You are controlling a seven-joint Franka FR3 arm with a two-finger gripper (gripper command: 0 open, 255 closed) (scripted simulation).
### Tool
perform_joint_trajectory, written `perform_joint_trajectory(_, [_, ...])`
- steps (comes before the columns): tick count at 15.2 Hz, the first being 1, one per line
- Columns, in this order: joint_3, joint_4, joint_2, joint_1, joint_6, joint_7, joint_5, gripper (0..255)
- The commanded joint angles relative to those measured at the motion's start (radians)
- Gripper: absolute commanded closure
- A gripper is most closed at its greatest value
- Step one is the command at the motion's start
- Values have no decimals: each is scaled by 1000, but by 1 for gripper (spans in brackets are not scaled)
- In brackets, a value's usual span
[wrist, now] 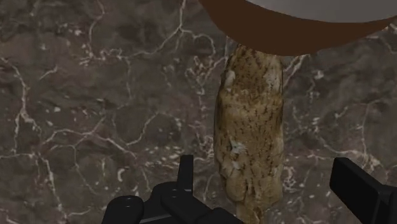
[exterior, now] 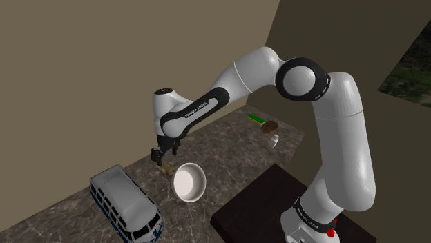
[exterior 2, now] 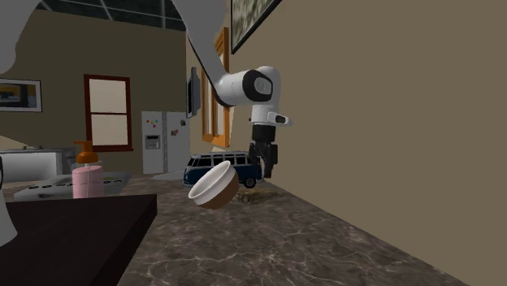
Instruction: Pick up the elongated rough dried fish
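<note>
Wrist view: elongated, rough, speckled fish (wrist: 249,127)

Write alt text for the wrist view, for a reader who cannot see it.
A long, rough, tan dried fish lies on a dark marbled counter between the open jaws of the black gripper, which do not touch it. Its far end is hidden by a brown bowl.

A: How much of the dried fish (wrist: 249,127) shows from the wrist?
B: Its middle. One end lies under the bowl (wrist: 299,28), itself cut by the picture's edge; the other runs off the edge.
A: And the shoulder view?
B: The toy van (exterior: 126,204) is cropped at its front.
</note>
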Motion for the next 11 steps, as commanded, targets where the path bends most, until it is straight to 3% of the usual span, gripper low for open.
perform_joint_trajectory(1, [-13, 76, 78, 18, 3, 5, -16, 0])
perform_joint_trajectory(10, [-31, 98, 157, 31, 60, 15, -34, 0])
perform_joint_trajectory(11, [-31, 99, 158, 31, 60, 15, -34, 255])
